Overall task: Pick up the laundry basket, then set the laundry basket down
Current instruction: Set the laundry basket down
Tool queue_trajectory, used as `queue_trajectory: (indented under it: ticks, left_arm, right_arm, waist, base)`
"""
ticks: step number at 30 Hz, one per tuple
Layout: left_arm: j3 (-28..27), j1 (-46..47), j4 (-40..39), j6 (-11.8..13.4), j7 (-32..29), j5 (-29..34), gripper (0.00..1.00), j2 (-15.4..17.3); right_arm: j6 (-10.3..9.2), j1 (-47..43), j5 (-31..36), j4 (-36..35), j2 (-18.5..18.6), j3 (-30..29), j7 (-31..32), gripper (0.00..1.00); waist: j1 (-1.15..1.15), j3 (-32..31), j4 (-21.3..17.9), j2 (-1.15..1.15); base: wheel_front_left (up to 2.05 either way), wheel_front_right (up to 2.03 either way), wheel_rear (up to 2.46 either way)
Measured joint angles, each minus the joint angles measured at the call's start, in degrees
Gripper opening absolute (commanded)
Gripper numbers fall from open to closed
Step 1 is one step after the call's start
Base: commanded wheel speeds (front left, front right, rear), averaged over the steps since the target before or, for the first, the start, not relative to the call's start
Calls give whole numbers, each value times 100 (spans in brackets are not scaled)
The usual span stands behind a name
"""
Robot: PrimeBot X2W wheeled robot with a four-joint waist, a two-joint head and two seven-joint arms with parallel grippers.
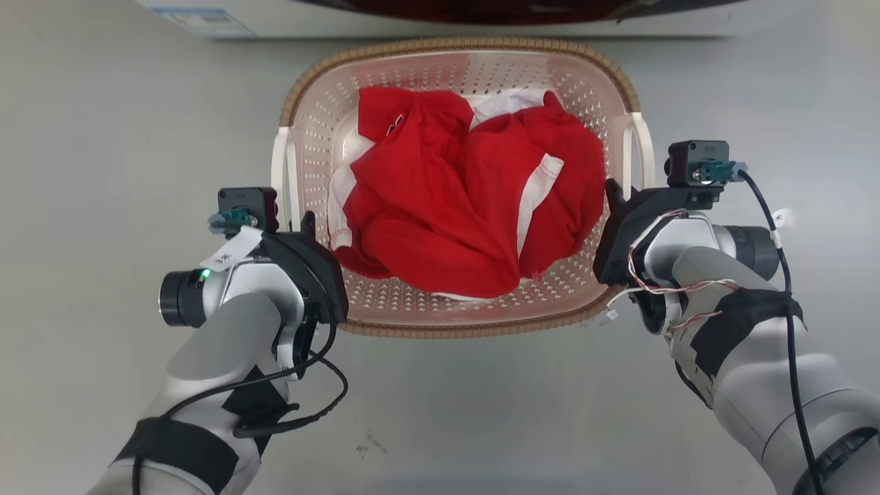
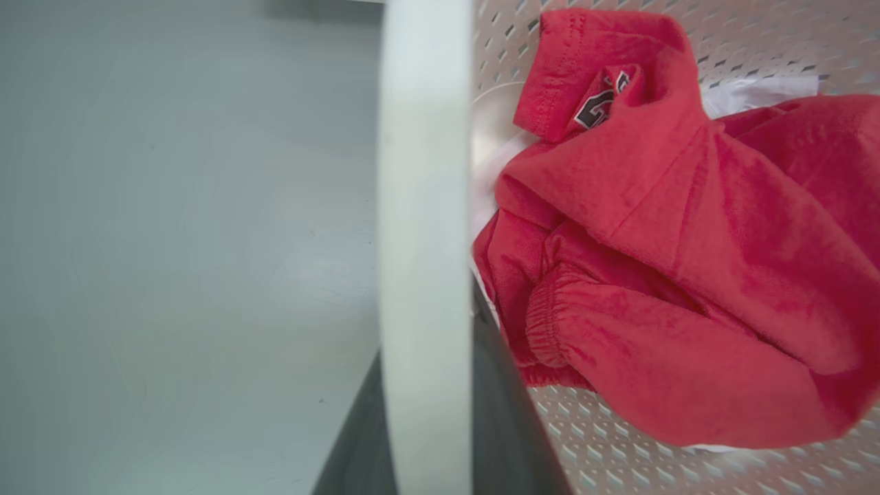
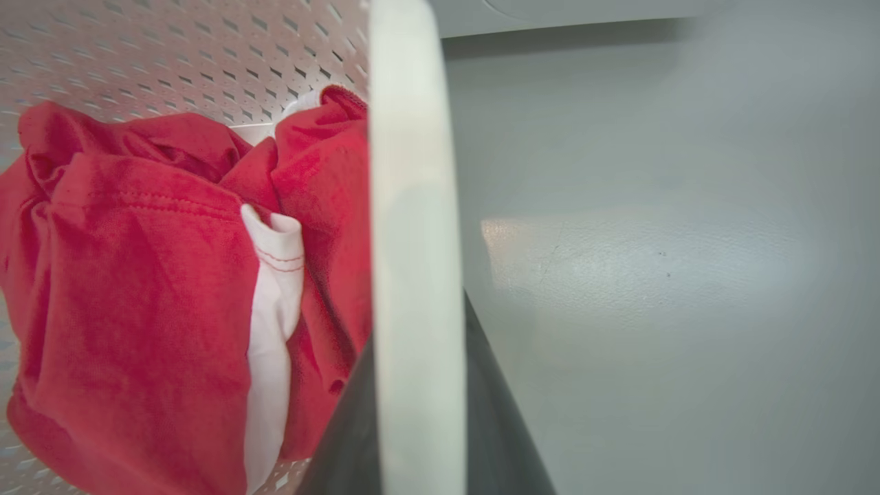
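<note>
Laundry basket [image 1: 454, 328] sits centred in your head view on the grey floor [image 1: 103, 151]. Its far rim lies close to the white washer [image 1: 481, 27]. It holds crumpled red and white clothes [image 1: 467, 213], heaped toward the middle and near side.

Left gripper [image 1: 306, 223] is at the basket's left handle [image 1: 278, 172], near end. Your left wrist view shows the white handle bar [image 2: 423, 240] running between the two dark fingers [image 2: 512, 433], one on each side and pressed against it: jaws clamped on the handle.

Right gripper [image 1: 614, 194] is at the right handle [image 1: 645, 144], also toward the near end. Same in the right wrist view: bar [image 3: 412, 240] between the fingers [image 3: 498, 419], jaws closed on it.

You cannot tell whether the basket base is touching the floor.
</note>
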State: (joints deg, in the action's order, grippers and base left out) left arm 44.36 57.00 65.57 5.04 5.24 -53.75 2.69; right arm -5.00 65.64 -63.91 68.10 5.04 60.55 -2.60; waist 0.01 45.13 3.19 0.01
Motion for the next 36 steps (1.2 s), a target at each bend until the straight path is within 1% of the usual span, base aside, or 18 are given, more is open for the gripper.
queue_trajectory:
  ticks: [11,23,30,31,32,33,34,35,36]
  left_arm:
    - [1,138,56,-35,156,7,0,-29]
    - [11,285,125,-58,370,46,0,-42]
    - [10,485,165,-60,481,47,0,-26]
    - [10,484,174,-60,503,47,0,-31]
    - [10,484,175,-60,508,47,0,-30]
    - [10,485,176,-59,521,47,0,-29]
    - [10,487,176,-62,537,47,0,-29]
    - [10,489,179,-84,553,46,2,-25]
    - [10,490,183,-102,553,46,16,-31]
  right_arm:
    - [80,109,45,129,-5,11,-159,0]
    - [107,233,96,215,-22,15,-336,0]
    - [147,468,136,247,-26,18,-456,0]
    - [147,471,137,249,-26,19,-463,4]
    - [147,475,143,254,-26,21,-474,31]
    - [148,480,148,258,-26,27,-505,46]
    - [147,488,160,264,-34,41,-524,78]
    - [147,488,169,269,-51,51,-542,100]
    - [147,488,187,276,-52,54,-563,100]
  waist:
    - [0,573,37,0]
    - [-1,757,23,-1]
    - [-1,911,15,-2]
    - [-2,922,14,-3]
    - [-2,929,14,-3]
    - [-2,934,14,-3]
    - [-2,938,15,-3]
    - [-1,940,15,-2]
    - [-1,940,15,-2]
  base:
    - [0,0,0]
    - [0,0,0]
    - [0,0,0]
    - [0,0,0]
    - [0,0,0]
    - [0,0,0]
    - [0,0,0]
    - [0,0,0]
    - [0,0,0]
